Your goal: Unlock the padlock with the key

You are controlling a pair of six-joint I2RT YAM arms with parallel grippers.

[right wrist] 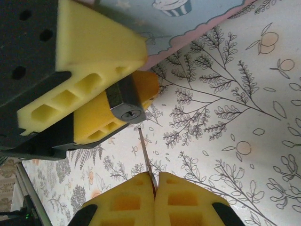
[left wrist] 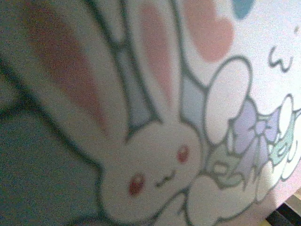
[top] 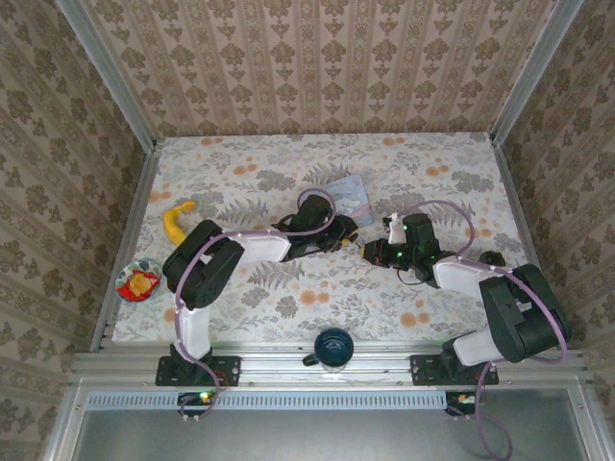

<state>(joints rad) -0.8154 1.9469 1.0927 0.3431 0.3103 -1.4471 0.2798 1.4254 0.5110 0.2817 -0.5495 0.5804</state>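
**Yellow foam on both sides: key lined up, not yet in**

Small dark padlock (right wrist: 123, 101) clamped between the foam fingers of the left gripper (right wrist: 135, 75), keyhole (right wrist: 132, 114) turned toward the right gripper (right wrist: 155, 176). That one is clenched on the key (right wrist: 145, 150), blade aimed at the lock. Blade tip sits just below the keyhole, slightly to its right; no contact that I can make out.

Done, by the look of it: lock gripped, key gripped, rough alignment. Left: seat blade, turn, free shackle. Shackle hidden. Cartoon tin (right wrist: 188, 23) lies just behind.
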